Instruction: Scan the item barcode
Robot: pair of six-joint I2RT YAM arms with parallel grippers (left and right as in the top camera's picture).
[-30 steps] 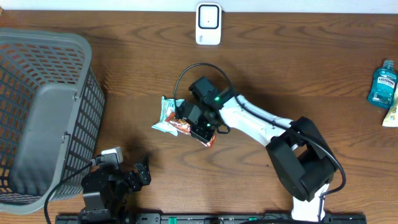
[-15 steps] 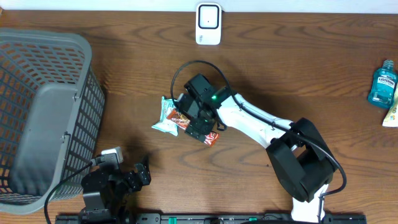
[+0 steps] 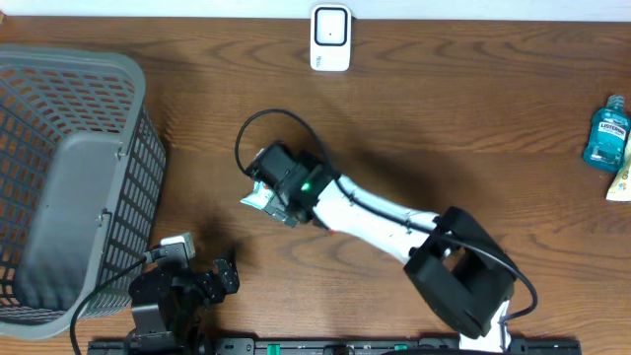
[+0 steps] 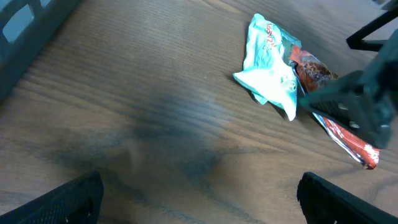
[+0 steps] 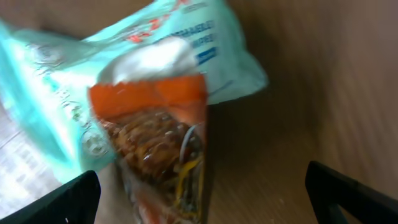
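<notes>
a grey plastic mesh basket (image 3: 69,64) fills the far left of the wooden table (image 3: 473,108), and a white barcode scanner (image 3: 330,37) stands at the far edge, well apart from everything else. at the right edge sit a blue mouthwash bottle (image 3: 604,133) and a pale thing (image 3: 621,184) cut off by the frame, too little showing to name.

the white right arm reaches across the middle, a black cable (image 3: 245,133) looping over it, and from overhead its head hides most of the goods. the right gripper (image 3: 276,195) is spread wide; its dark fingers (image 5: 62,199) sit at the corners of the wrist view, pinching nothing. between them, flat on the table, a crinkly orange snack packet (image 5: 158,143) overlaps a glossy teal packet (image 5: 186,43); both are blurred and their print is unreadable. no barcode can be made out.

the left gripper (image 4: 200,180) hovers at the near left, released and empty, looking at the same two packets from a distance.
</notes>
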